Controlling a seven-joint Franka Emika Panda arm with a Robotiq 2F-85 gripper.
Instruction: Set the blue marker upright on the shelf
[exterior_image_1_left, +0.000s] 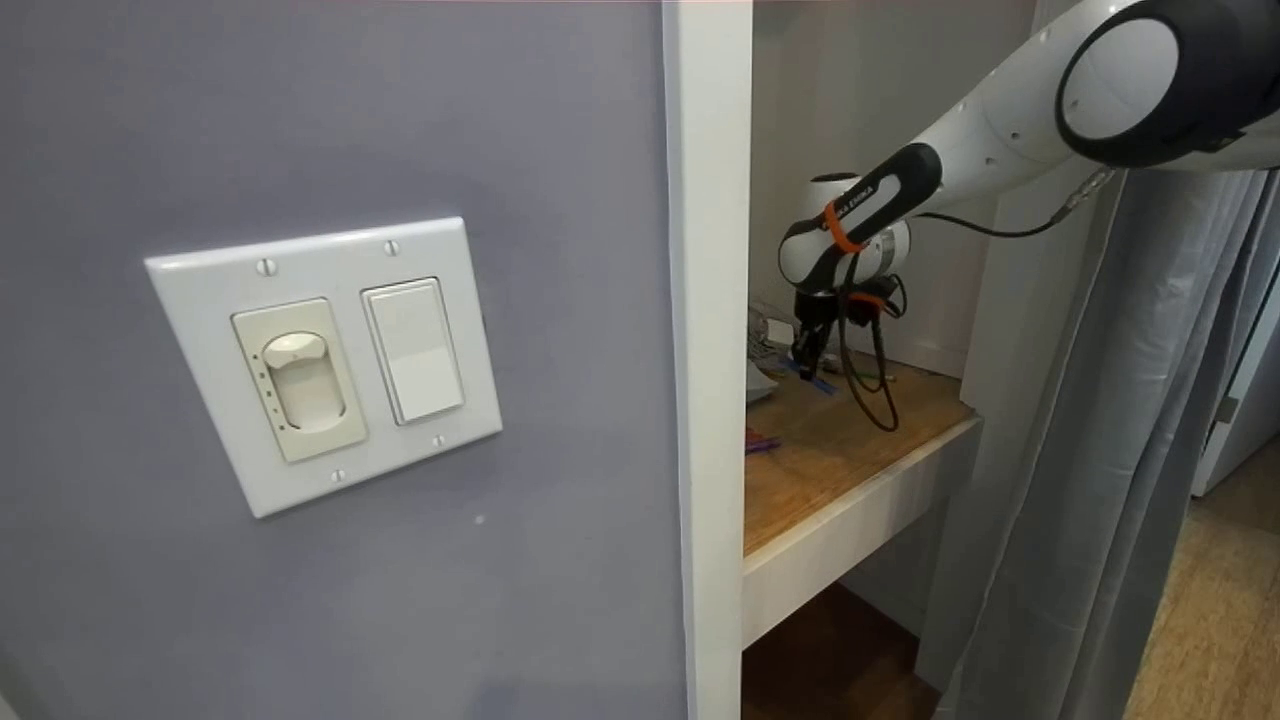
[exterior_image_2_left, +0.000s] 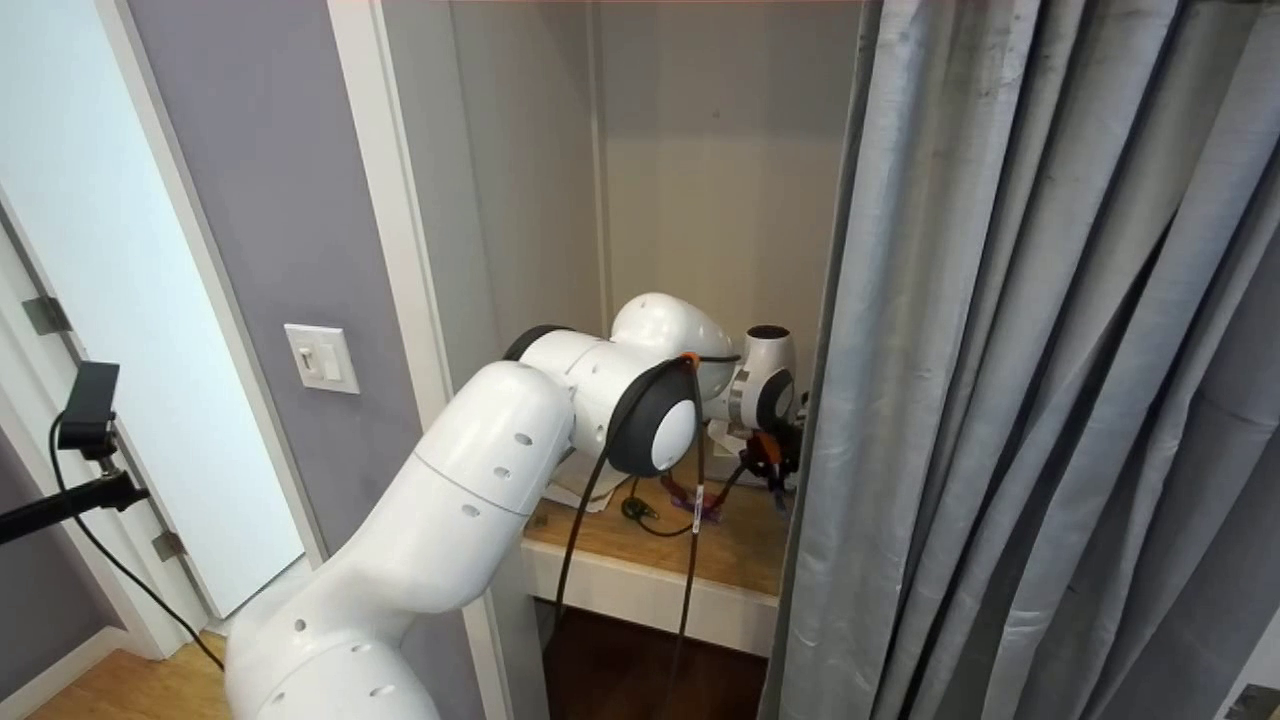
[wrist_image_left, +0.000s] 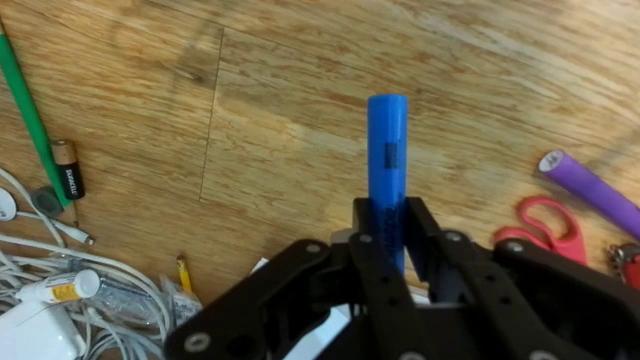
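Observation:
The blue marker (wrist_image_left: 388, 130) is held between the two fingertips of my gripper (wrist_image_left: 387, 215) in the wrist view. One end sticks out past the fingertips and the other end passes back between the fingers. In an exterior view the marker (exterior_image_1_left: 823, 385) shows as a short blue stick at the gripper (exterior_image_1_left: 804, 370), lying slantwise rather than upright. It is over the tan wooden shelf (exterior_image_1_left: 830, 465); I cannot tell whether it touches the board. The shelf board (wrist_image_left: 280, 150) fills the wrist view's background. In an exterior view the curtain partly hides the gripper (exterior_image_2_left: 782, 470).
On the shelf lie a purple marker (wrist_image_left: 595, 192), red-handled scissors (wrist_image_left: 555, 230), a green pencil (wrist_image_left: 27, 107), a battery (wrist_image_left: 68, 170) and a heap of white cables (wrist_image_left: 125, 280). The recess has a white frame (exterior_image_1_left: 712, 300) and a grey curtain (exterior_image_2_left: 960, 400) beside it.

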